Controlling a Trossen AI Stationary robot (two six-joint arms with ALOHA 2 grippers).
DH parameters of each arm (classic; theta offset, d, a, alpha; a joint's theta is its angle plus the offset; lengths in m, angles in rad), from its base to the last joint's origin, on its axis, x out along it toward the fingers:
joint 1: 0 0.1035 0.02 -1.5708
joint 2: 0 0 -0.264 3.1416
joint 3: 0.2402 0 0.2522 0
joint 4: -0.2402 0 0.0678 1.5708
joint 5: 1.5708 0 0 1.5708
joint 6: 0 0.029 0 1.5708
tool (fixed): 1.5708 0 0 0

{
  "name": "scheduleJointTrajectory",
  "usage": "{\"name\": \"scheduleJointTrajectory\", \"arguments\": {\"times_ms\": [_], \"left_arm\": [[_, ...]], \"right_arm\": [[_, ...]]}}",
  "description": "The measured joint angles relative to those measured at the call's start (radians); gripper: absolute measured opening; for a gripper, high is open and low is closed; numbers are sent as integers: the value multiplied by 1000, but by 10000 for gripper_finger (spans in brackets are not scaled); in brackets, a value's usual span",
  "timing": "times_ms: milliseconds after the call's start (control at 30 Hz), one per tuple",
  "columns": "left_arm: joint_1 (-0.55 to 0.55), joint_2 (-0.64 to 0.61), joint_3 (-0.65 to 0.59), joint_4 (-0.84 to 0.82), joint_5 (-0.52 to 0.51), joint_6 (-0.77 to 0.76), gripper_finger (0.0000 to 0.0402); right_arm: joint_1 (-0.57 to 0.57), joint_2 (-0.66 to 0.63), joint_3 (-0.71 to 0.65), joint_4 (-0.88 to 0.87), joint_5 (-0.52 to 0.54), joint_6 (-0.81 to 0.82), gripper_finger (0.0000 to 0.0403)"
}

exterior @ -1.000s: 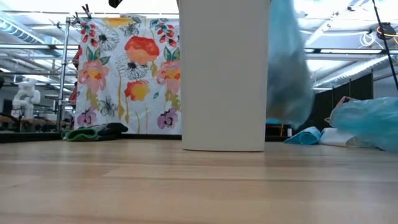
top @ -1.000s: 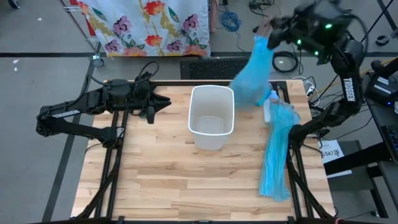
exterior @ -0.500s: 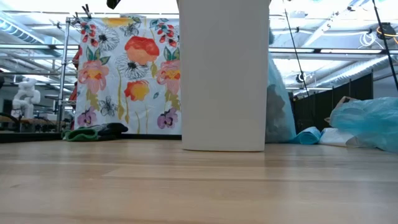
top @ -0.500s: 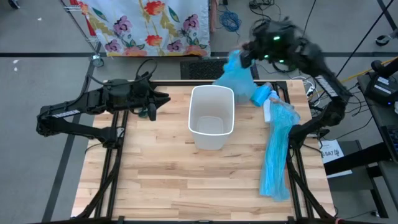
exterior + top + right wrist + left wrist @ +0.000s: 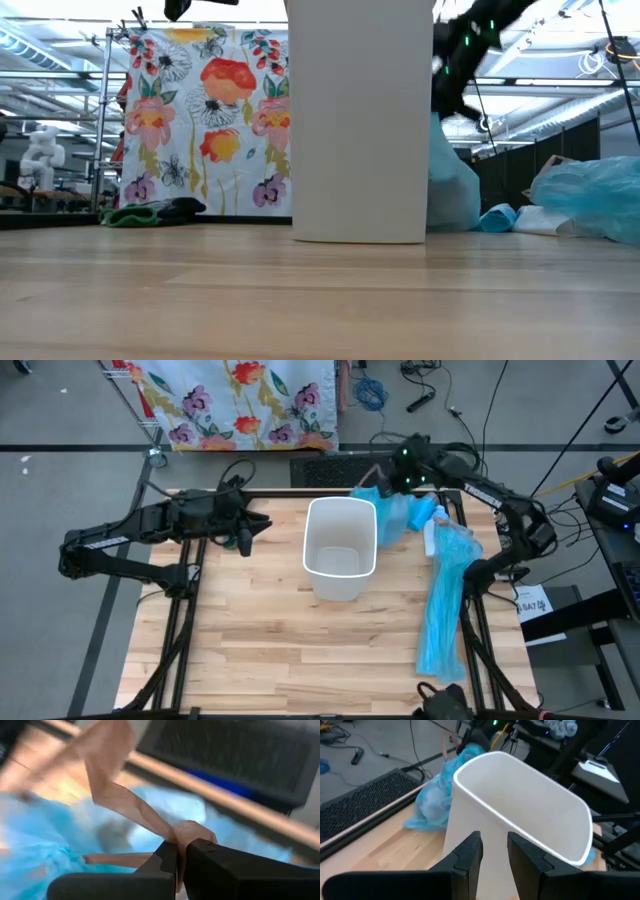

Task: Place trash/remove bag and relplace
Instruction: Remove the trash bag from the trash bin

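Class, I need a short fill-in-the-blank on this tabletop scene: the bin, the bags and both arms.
1. The white bin stands upright and looks ____ inside.
2. The filled blue bag rests on the table against the bin's ____ side in the high view.
3. The right gripper has its jaws shut on the bag's ____ drawstring.
4. The left gripper points at the ____.

Missing words: empty; right; tan; bin

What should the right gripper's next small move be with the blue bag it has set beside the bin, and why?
Probably open and let go. The right gripper is shut on the bag's tan drawstring, and the filled blue bag already rests on the table just right of the white bin, which looks unlined and empty. The left gripper waits, aimed at the bin.
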Motion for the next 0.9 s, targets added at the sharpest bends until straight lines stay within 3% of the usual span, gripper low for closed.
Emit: {"name": "scheduleJointTrajectory", "arguments": {"times_ms": [267,433,633,900], "left_arm": [[0,26,0,-48,-13,-26,97],[0,40,0,-49,-14,-45,97],[0,56,0,-49,-14,-51,97],[0,56,0,-49,-14,-51,97]], "right_arm": [[-30,85,-295,215,-130,61,0],[-30,170,-390,264,-219,101,0],[-32,206,-397,262,-285,143,0],[-32,72,-288,192,-287,127,37]]}}
